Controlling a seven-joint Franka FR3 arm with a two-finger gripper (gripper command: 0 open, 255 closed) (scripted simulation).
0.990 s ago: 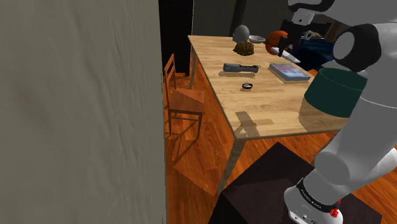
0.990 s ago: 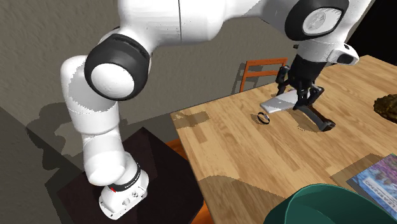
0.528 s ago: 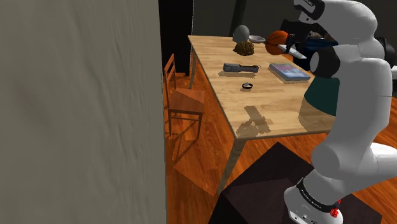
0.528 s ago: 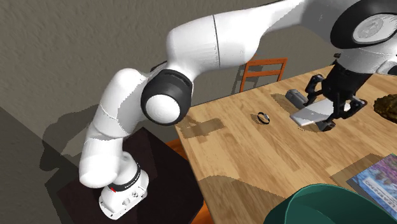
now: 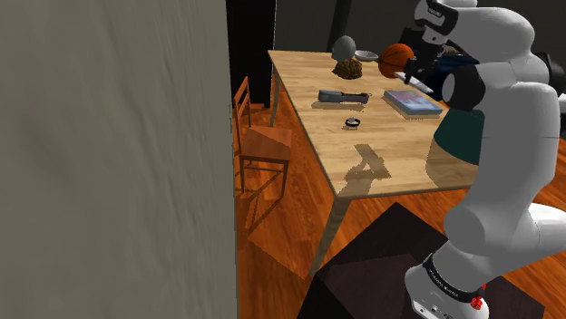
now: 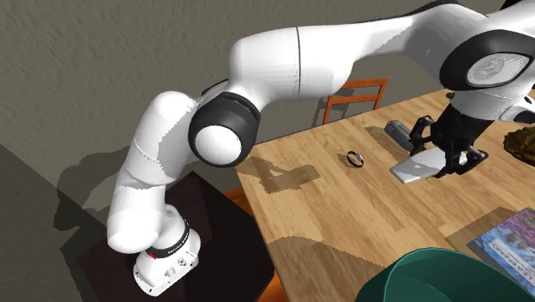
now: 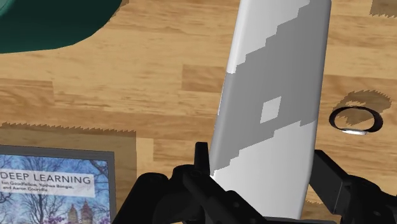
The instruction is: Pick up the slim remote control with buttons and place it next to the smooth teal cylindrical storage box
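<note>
The slim remote is a flat grey and pale slab, and my gripper is shut on its near end, one black finger on each long edge. It hangs tilted above the wooden table, over the stretch between a small ring and a book. In the second exterior view the gripper holds the remote a little above the tabletop. In the shoulder view the gripper and remote are above the book's far end. The teal cylindrical box stands on the near side of the book, near the table's edge closest to the stand.
A book lies next to the teal box. A small dark ring and a dark grey elongated object lie mid-table. An orange ball and a brown lump sit farther back. A wooden chair stands beside the table.
The arm has swung the gripper, with the remote in it, away from the dark elongated object and the ring toward the book and teal box. The grip has stayed shut.
</note>
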